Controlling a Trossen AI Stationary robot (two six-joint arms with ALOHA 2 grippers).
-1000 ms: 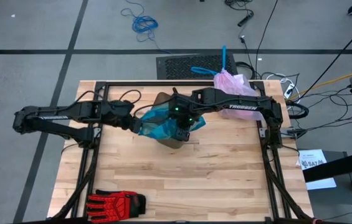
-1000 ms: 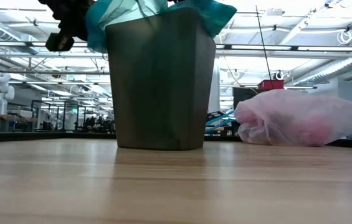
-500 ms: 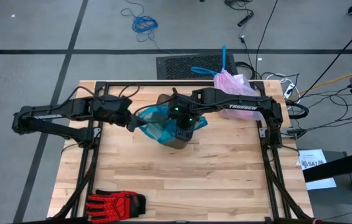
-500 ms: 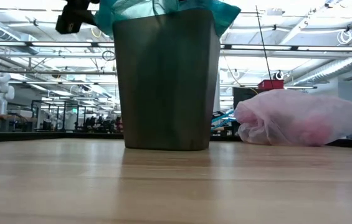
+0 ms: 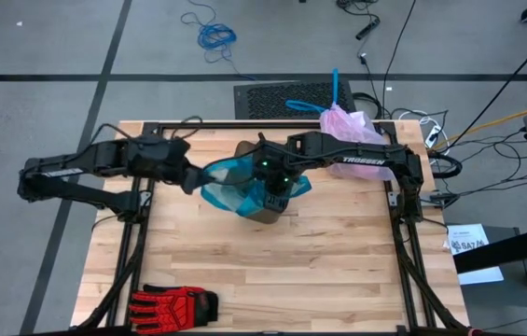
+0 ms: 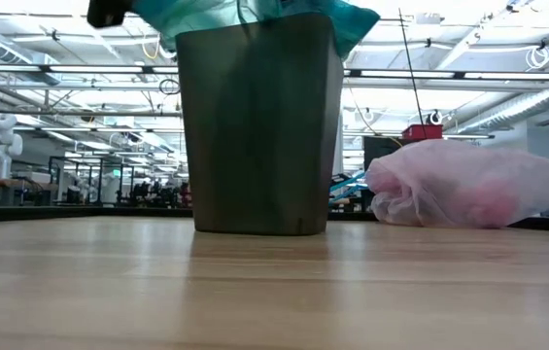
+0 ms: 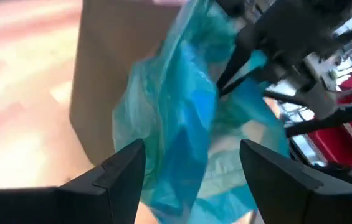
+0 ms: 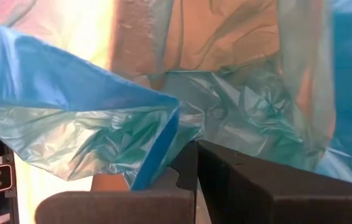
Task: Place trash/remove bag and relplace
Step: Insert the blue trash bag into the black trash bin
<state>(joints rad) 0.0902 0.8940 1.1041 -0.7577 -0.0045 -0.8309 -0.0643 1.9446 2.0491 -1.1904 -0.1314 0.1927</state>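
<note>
Partly open, the left gripper sits at nine o'clock of the bin, beside the teal bag. The right gripper pinches that bag's edge. The pink bag lies at two o'clock of the bin.

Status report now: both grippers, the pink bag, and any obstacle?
Left gripper open beside teal bag. Right gripper shut on teal bag at bin. Pink bag lies on table, apart. No obstacle seen.
</note>
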